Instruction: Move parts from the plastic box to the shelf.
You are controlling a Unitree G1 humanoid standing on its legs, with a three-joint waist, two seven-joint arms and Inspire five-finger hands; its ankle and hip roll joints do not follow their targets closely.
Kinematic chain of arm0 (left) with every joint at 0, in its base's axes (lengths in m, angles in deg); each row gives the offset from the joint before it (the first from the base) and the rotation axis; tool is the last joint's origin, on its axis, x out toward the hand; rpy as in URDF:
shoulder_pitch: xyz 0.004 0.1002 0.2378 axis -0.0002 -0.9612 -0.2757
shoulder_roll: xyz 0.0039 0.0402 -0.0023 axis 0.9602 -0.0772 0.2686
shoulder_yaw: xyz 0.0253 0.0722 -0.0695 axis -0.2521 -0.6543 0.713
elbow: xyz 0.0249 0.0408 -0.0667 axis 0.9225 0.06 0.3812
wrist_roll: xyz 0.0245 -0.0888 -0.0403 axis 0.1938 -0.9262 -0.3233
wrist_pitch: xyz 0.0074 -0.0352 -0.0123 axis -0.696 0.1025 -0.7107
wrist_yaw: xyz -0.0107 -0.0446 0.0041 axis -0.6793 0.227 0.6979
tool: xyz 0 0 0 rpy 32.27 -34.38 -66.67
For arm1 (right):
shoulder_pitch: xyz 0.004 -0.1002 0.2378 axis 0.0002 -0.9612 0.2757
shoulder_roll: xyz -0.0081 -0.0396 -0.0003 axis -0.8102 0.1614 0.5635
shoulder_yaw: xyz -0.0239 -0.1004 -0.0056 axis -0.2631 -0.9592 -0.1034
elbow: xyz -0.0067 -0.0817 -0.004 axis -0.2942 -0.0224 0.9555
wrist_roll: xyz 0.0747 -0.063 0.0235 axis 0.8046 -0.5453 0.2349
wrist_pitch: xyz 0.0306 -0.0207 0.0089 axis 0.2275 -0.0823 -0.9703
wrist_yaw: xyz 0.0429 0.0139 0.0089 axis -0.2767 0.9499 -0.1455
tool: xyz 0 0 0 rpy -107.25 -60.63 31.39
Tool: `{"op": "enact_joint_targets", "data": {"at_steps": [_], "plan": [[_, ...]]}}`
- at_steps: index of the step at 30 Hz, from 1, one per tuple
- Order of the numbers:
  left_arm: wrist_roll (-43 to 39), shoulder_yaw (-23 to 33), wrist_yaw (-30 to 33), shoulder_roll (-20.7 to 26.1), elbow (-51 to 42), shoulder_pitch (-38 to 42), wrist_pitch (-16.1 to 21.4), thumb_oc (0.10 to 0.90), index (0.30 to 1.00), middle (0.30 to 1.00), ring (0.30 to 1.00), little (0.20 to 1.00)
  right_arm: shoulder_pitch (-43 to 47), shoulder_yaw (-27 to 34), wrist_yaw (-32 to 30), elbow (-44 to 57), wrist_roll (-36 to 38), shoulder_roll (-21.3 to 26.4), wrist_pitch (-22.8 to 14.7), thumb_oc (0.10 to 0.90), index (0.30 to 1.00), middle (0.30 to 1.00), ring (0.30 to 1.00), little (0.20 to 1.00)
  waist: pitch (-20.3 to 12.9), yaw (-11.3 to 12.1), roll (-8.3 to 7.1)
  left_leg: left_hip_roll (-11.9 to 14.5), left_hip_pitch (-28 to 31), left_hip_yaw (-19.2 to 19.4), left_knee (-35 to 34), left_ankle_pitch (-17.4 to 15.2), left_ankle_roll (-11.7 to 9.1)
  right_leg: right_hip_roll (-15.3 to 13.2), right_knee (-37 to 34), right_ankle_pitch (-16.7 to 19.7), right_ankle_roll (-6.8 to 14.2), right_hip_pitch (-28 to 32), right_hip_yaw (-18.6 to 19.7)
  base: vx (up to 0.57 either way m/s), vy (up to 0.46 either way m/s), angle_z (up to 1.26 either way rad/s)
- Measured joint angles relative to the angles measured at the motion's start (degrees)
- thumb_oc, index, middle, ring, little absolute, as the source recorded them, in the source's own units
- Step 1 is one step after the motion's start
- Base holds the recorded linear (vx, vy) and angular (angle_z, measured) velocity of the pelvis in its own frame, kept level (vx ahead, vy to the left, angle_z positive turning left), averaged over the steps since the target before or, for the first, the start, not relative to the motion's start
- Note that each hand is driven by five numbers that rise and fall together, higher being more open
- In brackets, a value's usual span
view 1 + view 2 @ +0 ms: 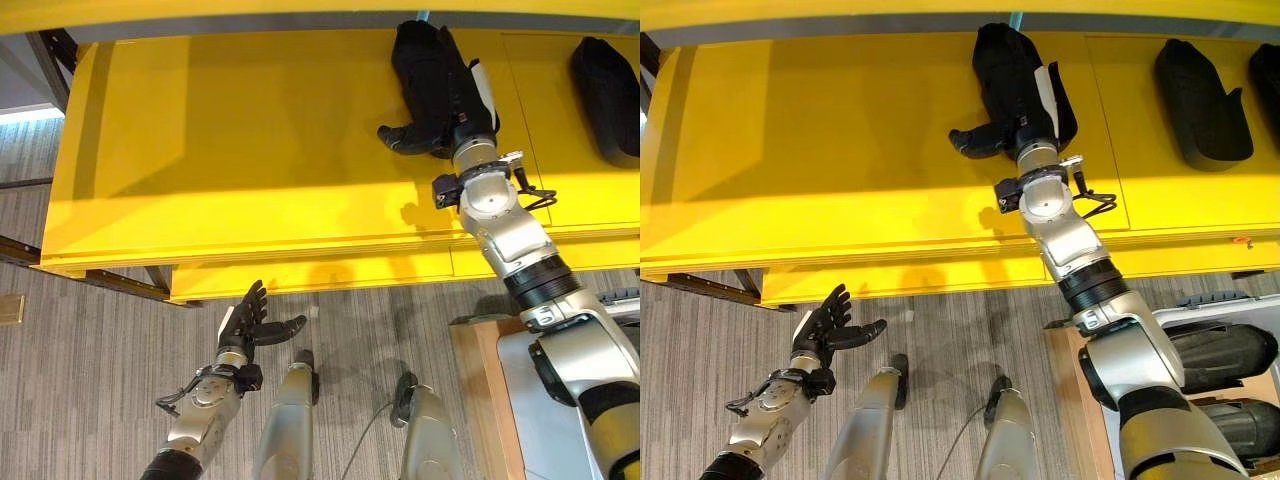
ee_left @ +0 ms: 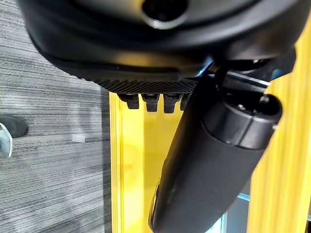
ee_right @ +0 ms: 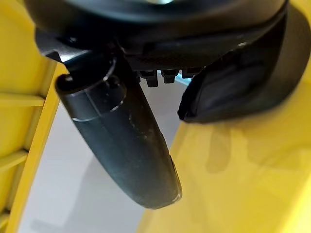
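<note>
A black moulded part (image 1: 420, 55) lies at the back of the yellow shelf (image 1: 250, 150). My right hand (image 1: 452, 110) rests on top of it, fingers laid straight along the part and thumb (image 1: 400, 135) sticking out to the side, clear of it. In the right wrist view the part (image 3: 243, 82) sits beside the fingers, with the thumb (image 3: 126, 141) held away. My left hand (image 1: 248, 322) hovers open, fingers spread, over the carpet just below the shelf's front edge, holding nothing. More black parts (image 1: 1225, 352) lie in the plastic box (image 1: 1200, 308) at the lower right.
Two other black parts (image 1: 1200, 95) (image 1: 1268, 75) lie further right on the shelf. The box stands on a wooden surface (image 1: 1068, 370). The shelf's left and middle are bare yellow. Grey carpet (image 1: 80, 370) lies below the shelf.
</note>
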Motion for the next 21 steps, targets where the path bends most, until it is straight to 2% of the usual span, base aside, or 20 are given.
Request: {"op": "enact_joint_targets", "data": {"at_steps": [2,4,6,11,14,16,21], "plan": [[0.1,1.0,0.1,-0.2,0.1,-0.9,-0.1,0.900,1.000,1.000,1.000,1.000,-2.6,0.7,0.3,7.8,-3.7,5.7,0.1,0.900,1.000,1.000,1.000,1.000,0.3,-1.5,-0.35,0.2,0.0,0.3,0.3,-0.3,0.0,0.1,0.0,0.0,0.0,-0.2,0.4,0.01,-0.021,-0.09],[0.2,2.5,0.0,-0.2,0.1,-1.8,-0.2,0.900,1.000,1.000,1.000,1.000,-9.2,6.0,0.6,20.8,-7.1,10.4,-1.0,0.900,1.000,1.000,1.000,1.000,0.5,-1.9,-0.59,0.9,0.0,0.8,0.2,-0.5,0.0,0.6,-0.2,0.0,0.1,-0.5,0.6,0.01,-0.048,-0.15],[0.4,4.0,0.0,-0.2,0.1,-2.7,-0.2,0.900,1.000,1.000,1.000,1.000,-12.0,8.6,1.2,26.4,-9.1,11.7,-3.8,0.900,1.000,1.000,1.000,1.000,0.5,-3.2,-0.75,1.1,0.1,0.7,0.2,-0.5,-0.1,1.0,0.1,0.0,0.0,-0.6,0.7,0.01,-0.034,-0.10],[0.7,3.8,-0.8,-0.3,0.0,-2.1,-0.2,0.900,1.000,1.000,1.000,1.000,-11.7,8.3,2.5,23.8,-9.2,12.6,-4.7,0.900,1.000,1.000,1.000,1.000,0.5,-3.0,-0.75,1.5,0.2,0.4,0.1,-0.4,-0.4,1.4,0.7,-0.2,-0.4,-0.8,0.9,0.00,-0.003,-0.01],[1.2,3.8,-1.2,-0.2,0.0,-2.8,-0.2,0.900,1.000,1.000,1.000,1.000,-10.9,6.2,4.4,20.3,-9.4,16.3,-4.5,0.900,1.000,1.000,1.000,1.000,0.6,-2.8,-0.78,1.5,0.0,0.4,0.1,-0.4,-0.5,1.4,0.8,-0.3,-0.4,-1.0,0.8,0.00,0.000,0.00],[1.2,4.0,-1.5,-0.2,-0.1,-3.7,-0.2,0.900,1.000,1.000,1.000,1.000,-8.7,2.9,6.1,17.8,-11.5,20.8,-4.5,0.900,1.000,1.000,1.000,1.000,0.6,-2.8,-0.81,1.5,-0.6,0.4,0.3,-0.5,-0.5,1.4,0.9,-0.3,-0.4,-1.5,0.9,0.00,0.000,0.00],[1.2,4.1,-1.7,-0.2,-0.1,-4.1,-0.2,0.900,1.000,1.000,1.000,1.000,-3.5,-5.3,9.5,11.4,-13.7,25.1,-4.3,0.900,1.000,1.000,1.000,1.000,0.6,-2.6,-0.89,1.5,-0.7,0.4,0.3,-0.5,-0.6,1.3,0.8,-0.1,0.0,-1.6,0.8,0.00,0.000,0.00]]}}
